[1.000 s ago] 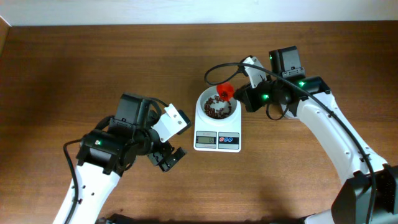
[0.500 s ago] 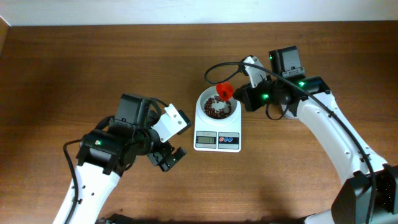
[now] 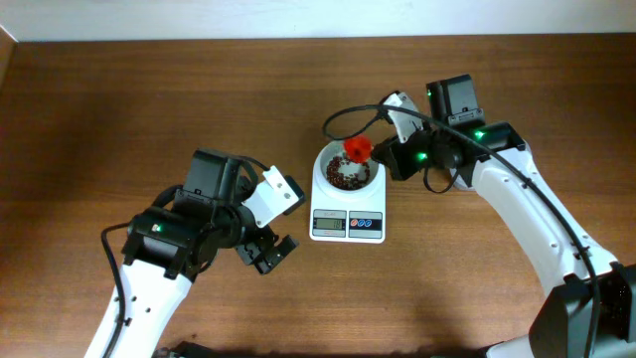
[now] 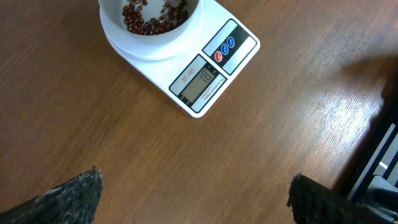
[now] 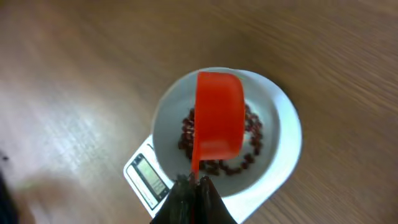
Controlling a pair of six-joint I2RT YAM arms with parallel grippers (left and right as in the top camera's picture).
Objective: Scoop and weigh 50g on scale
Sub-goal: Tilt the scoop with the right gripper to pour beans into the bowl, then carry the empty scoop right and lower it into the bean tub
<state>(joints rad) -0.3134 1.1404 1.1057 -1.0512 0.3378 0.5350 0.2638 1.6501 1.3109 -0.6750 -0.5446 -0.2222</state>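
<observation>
Brown wood-grain table point(image 3: 119, 109) fills my overhead view, matte with a slight sheen, and its far edge meets a pale wall point(image 3: 298, 18).

The scale point(image 3: 347, 211) sits a little right of centre. It is a smooth white plastic body with rounded corners. A grey display point(image 4: 200, 83) and three round buttons point(image 4: 224, 49) lie on its near side. I can't read the digits with confidence. A round white bowl point(image 5: 283, 127) with a thin rim sits on its far half.

The beans point(image 4: 149, 17) lie in that bowl, small glossy red-brown ovals scattered loosely across the bottom.

The right gripper point(image 5: 194, 185) reaches in from the right with its dark fingers pinched together on the thin handle of an orange plastic scoop point(image 5: 219, 118). The scoop hangs over the bowl, above the beans. Its smooth rounded back faces the wrist camera, so I can't see its inside. A black cable point(image 3: 336, 115) loops just beyond the scale's far edge.

The left gripper point(image 3: 264, 253) is near and left of the scale, well apart from it. Its rough-textured fingers point(image 4: 71, 196) are spread wide and hold nothing.

Bare wood runs between that gripper and the scale's near-left corner. More bare wood stretches across the far left of the table.
</observation>
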